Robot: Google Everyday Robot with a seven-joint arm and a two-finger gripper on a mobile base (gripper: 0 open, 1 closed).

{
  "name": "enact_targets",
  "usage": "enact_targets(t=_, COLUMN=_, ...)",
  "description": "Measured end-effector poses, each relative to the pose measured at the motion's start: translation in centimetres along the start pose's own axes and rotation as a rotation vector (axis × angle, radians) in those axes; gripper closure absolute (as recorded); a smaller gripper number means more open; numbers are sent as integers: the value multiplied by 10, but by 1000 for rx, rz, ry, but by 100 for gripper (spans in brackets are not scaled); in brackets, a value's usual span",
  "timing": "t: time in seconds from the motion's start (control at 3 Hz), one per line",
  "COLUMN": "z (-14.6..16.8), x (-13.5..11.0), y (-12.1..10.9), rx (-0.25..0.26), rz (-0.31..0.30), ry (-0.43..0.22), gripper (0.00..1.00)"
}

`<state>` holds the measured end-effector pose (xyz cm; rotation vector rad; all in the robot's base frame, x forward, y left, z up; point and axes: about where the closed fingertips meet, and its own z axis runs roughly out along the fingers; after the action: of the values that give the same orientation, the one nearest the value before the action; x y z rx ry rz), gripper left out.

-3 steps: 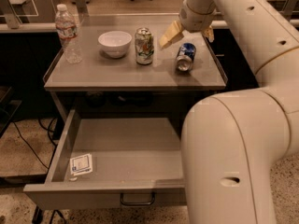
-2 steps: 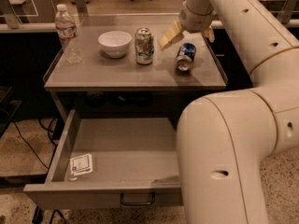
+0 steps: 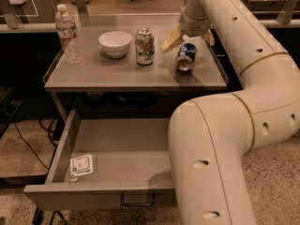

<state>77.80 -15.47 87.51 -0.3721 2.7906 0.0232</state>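
Grey cabinet top (image 3: 108,72), open drawer (image 3: 126,142), hand (image 3: 189,39) over tipped can (image 3: 185,58)

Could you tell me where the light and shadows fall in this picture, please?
Camera view: warm overhead light, with a soft sheen on the table top; the lying blue can casts a short shadow toward the front edge; the gripper hangs just above that can, fingers open, brightly lit; the recess above the open drawer is dark.

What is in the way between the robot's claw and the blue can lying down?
Nothing visible is. The gripper hangs right over the blue can, open, with one finger on each side. The upright can stands apart, off to the side.
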Motion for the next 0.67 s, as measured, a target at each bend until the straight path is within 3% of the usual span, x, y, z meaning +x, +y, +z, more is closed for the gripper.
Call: enact_targets(t=0.67, z=18, x=-5, y=-4, rx=14, rz=-5, ry=8, gripper=0)
